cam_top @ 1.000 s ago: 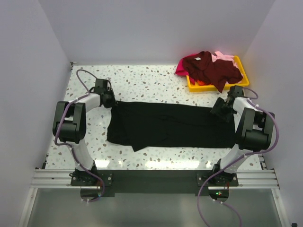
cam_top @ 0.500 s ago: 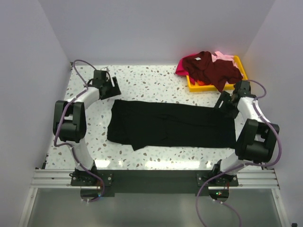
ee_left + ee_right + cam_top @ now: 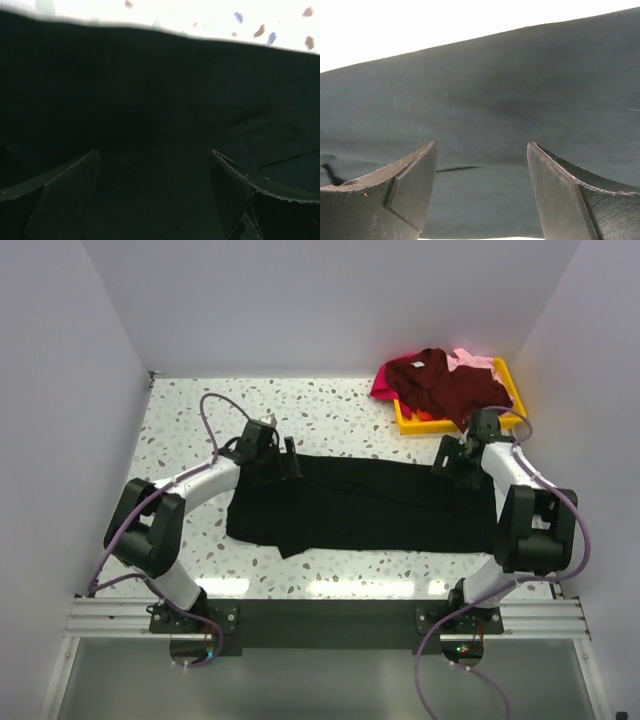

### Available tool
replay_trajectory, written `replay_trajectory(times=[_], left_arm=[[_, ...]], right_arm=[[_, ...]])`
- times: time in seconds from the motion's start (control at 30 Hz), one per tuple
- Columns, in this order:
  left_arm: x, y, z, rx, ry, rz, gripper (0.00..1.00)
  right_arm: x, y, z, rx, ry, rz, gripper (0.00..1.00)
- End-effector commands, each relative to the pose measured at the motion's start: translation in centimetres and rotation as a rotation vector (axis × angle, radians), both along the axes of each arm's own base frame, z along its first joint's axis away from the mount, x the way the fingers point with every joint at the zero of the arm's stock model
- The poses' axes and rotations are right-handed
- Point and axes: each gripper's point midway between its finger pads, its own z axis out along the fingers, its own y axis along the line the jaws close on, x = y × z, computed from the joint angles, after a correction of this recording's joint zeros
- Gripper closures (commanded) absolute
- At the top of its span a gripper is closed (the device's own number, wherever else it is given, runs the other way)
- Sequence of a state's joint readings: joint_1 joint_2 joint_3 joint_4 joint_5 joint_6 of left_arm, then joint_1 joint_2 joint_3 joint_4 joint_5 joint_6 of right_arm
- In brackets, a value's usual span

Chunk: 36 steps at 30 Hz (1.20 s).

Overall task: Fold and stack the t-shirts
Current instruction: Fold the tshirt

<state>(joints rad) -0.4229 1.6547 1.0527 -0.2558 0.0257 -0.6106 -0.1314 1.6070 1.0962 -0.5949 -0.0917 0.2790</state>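
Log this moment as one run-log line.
left gripper: open, over black t-shirt far edge | right gripper: open, over same shirt | maroon t-shirt: heaped on yellow tray

t-shirts (image 3: pixel 360 505) — 4 | yellow tray (image 3: pixel 425 427) — 1 | arms (image 3: pixel 205 480) — 2

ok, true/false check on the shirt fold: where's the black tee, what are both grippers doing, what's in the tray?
1. The black t-shirt lies spread on the table. True.
2. The left gripper is shut on the black t-shirt. False: it is open over the shirt's far edge, near the left end, holding nothing.
3. The maroon t-shirt lies in the yellow tray. True.
4. The right gripper hangs over the tray. False: it is open over the black t-shirt's far right edge.
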Motion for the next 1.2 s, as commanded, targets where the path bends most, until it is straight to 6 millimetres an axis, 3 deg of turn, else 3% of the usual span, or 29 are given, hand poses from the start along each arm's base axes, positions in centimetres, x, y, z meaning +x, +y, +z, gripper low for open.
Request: replay_trajectory(times=[0.0, 0.17, 0.33, 0.53, 0.77, 0.87, 0.93, 0.97, 1.13, 1.17], left_arm=[[-2.1, 0.4, -2.0, -0.084, 0.081, 0.074, 0.07], [-3.6, 1.0, -4.8, -0.062, 0.142, 0.084, 0.06], [-3.1, 1.9, -6.0, -0.039, 0.157, 0.106, 0.05], [-1.5, 5.4, -7.7, 0.014, 0.181, 0.176, 0.05], [3.0, 8.3, -7.0, 0.053, 0.146, 0.212, 0.05], [4.9, 8.7, -7.0, 0.074, 0.14, 0.216, 0.05], [5.6, 9.2, -8.1, 0.105, 0.166, 0.225, 0.05], [6.8, 9.4, -7.6, 0.121, 0.142, 0.236, 0.05], [9.1, 9.8, -8.5, 0.15, 0.16, 0.256, 0.05], [10.6, 10.1, -7.5, 0.159, 0.127, 0.273, 0.05]], right_arm=[[0.1, 1.4, -1.6, -0.021, 0.027, 0.044, 0.25], [-0.6, 3.3, -3.4, -0.047, 0.073, 0.098, 0.25], [-2.3, 4.4, -5.2, -0.078, 0.148, 0.147, 0.25], [-4.0, 5.0, -6.3, -0.093, 0.205, 0.178, 0.25], [-5.9, 7.8, -6.9, -0.044, 0.257, 0.262, 0.25], [-6.4, 9.1, -7.2, -0.003, 0.267, 0.281, 0.25], [-6.9, 10.4, -7.2, 0.025, 0.271, 0.304, 0.24], [-6.9, 10.9, -7.0, 0.032, 0.263, 0.31, 0.24], [-9.2, 15.1, -7.0, 0.086, 0.266, 0.396, 0.24], [-9.5, 15.7, -7.0, 0.09, 0.26, 0.405, 0.24]])
